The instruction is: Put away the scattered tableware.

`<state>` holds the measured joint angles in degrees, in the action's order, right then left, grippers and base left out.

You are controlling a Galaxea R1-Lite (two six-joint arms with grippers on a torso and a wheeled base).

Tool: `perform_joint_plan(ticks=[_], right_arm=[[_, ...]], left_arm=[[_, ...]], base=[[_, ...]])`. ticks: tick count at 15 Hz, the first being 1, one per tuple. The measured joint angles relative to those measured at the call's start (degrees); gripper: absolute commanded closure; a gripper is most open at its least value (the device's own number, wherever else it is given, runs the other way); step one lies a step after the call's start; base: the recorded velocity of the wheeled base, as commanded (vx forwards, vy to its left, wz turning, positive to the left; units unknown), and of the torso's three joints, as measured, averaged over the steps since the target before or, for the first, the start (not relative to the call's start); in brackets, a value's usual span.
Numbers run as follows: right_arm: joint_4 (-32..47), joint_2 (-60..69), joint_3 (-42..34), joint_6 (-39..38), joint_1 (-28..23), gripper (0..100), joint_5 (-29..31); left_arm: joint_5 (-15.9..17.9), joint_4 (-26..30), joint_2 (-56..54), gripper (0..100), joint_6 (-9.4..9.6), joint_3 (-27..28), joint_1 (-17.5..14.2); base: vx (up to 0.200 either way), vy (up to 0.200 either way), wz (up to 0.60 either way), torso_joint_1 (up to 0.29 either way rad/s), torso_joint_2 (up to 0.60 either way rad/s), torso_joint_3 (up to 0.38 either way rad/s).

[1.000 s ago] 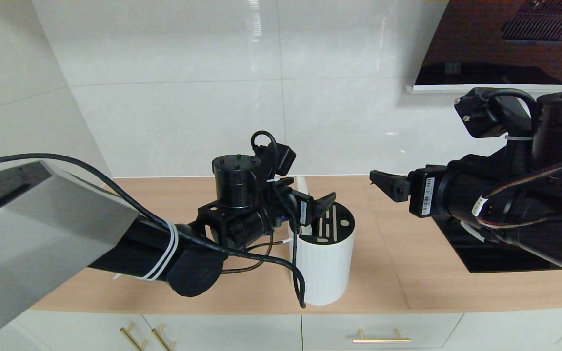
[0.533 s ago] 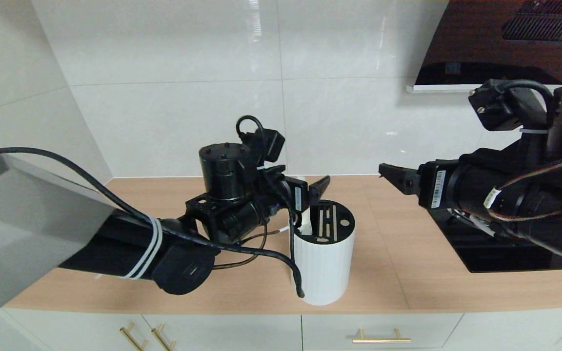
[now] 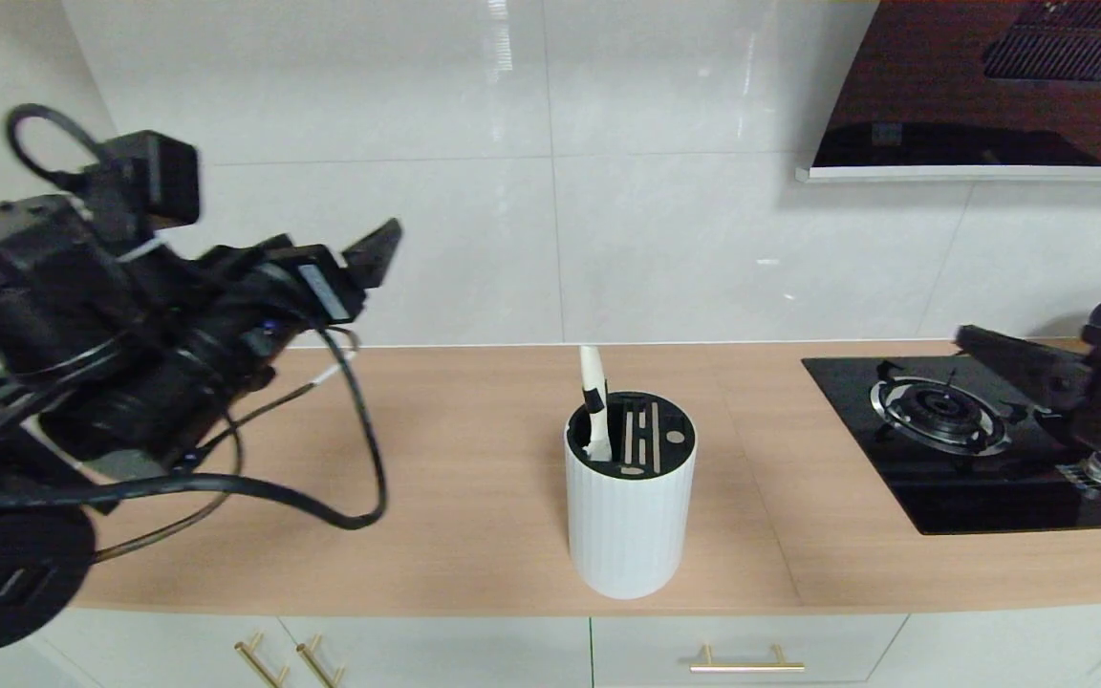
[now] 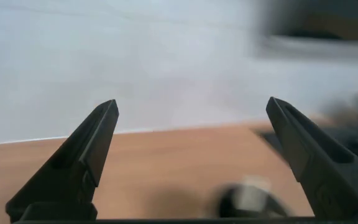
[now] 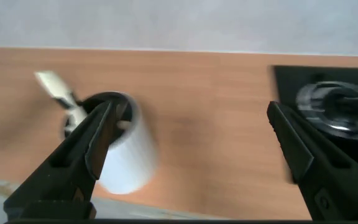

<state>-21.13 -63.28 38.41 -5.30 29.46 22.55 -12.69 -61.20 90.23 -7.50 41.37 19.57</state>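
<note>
And the left jaws are seen held high on the left, in front of the tiled wall (image 3: 608,191) and well above the worktop (image 3: 455,478). They are spread wide and nothing is held between them. In the left wrist view the two dark fingers (image 4: 73,168) are parted, with wall, worktop and the blurred holder framed in the gap.

Over on the right, the right jaws are found low at the edge of the head view, above the black hob (image 3: 933,487) and near its burner (image 3: 937,411). They too are opened wide and nothing is gripped. In the right wrist view bare wood is seen between the fingers.

Now the centre: a white ribbed holder (image 3: 631,516) is stood upright on the worktop, close to the front edge. It is well apart from both sets of jaws and to the left of the hob. Its black top is cut with slots.

One utensil (image 3: 593,382) with a white handle and a dark band is lodged in a slot on the holder's left side, handle up and leaning a little. What kind of utensil it is cannot be told, its working end being hidden inside.

Above the hob, a dark hood (image 3: 990,86) is mounted on the wall. Below the worktop, white drawer fronts (image 3: 436,650) with brass handles (image 3: 746,661) are lined up.
</note>
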Motion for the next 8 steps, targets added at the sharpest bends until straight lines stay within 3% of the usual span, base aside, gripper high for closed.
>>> perform_joint_plan(ticks=[3, 4, 6, 8], right_arm=[[1.84, 13.47, -5.01, 3.17, -6.35, 0, -5.89], [4.13, 18.12, -6.28, 4.35, -7.89, 0, -7.14], [11.93, 27.84, -8.13, 6.23, -9.98, 0, -8.59], [18.35, 35.45, -8.42, 7.02, -11.06, 0, -8.79]], left_arm=[[-0.35, 3.39, -12.37, 0, 0.04, -9.59, -12.30], [-0.04, 5.41, -16.15, 0, 0.04, -11.78, -15.02], [1.30, 11.39, -25.05, 0, 0.06, -15.31, -18.99], [3.12, 21.13, -34.06, 0, 0.09, -16.60, -20.53]], base=[[0.000, 0.000, 0.00, 0.000, 0.00, 0.000], [0.000, 0.000, 0.00, 0.000, 0.00, 0.000], [0.000, 0.000, 0.00, 0.000, 0.00, 0.000], [0.000, 0.000, 0.00, 0.000, 0.00, 0.000]])
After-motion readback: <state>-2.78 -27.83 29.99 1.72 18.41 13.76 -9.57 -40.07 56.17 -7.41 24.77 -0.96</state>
